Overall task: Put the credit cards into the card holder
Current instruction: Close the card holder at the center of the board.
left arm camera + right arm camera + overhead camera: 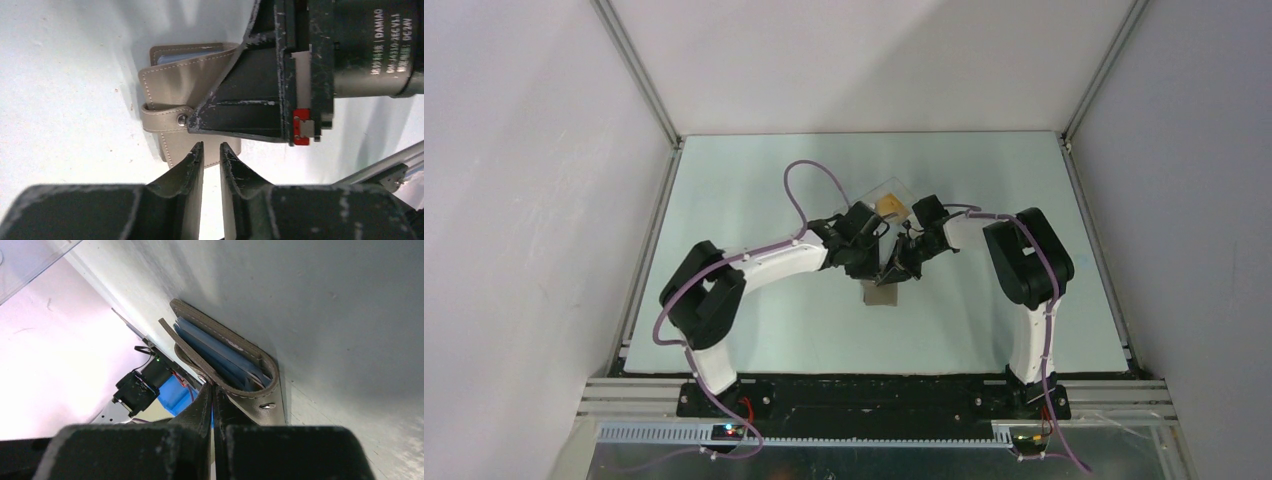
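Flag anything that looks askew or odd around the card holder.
The card holder lies half open: its cover gapes upward, blue inner sleeves fan out, and the snap strap looks fastened. The right pincer, shut, rests at that strap. Nothing looks damaged.

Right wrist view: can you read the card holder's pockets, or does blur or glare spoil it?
Right wrist: card holder sharp, blue inserts distinct; right claw soft up close, upper left washed out. Left wrist: card holder crisp, table glaring pale.
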You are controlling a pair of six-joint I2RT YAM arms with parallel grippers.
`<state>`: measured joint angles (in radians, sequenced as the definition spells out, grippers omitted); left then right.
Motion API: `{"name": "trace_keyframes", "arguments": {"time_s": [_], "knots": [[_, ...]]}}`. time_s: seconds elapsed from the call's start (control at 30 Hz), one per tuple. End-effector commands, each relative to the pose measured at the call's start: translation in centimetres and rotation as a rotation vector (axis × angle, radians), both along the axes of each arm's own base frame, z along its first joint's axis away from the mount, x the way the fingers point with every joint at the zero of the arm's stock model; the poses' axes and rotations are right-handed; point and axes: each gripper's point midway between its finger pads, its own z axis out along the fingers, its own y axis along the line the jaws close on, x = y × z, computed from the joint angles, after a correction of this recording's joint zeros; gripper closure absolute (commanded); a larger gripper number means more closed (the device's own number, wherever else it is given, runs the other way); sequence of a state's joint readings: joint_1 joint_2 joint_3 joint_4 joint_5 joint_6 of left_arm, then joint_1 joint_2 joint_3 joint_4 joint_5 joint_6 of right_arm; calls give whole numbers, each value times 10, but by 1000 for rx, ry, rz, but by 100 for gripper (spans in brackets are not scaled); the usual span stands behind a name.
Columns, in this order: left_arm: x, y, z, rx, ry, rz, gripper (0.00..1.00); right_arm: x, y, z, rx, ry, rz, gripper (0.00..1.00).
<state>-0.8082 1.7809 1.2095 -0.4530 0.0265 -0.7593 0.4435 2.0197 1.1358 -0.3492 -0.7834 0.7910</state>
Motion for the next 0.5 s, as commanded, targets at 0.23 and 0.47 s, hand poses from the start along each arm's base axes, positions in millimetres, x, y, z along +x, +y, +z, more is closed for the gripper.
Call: {"name": "trace_keyframes", "arguments": {"time_s": [0.23, 0.47], "knots": [[-9, -5, -1, -23, 15, -10, 94, -45, -28, -66, -260, 157, 13, 98], [-1, 4, -2, 7, -16, 36, 99, -47, -29, -67, -261, 161, 20, 98]]}}
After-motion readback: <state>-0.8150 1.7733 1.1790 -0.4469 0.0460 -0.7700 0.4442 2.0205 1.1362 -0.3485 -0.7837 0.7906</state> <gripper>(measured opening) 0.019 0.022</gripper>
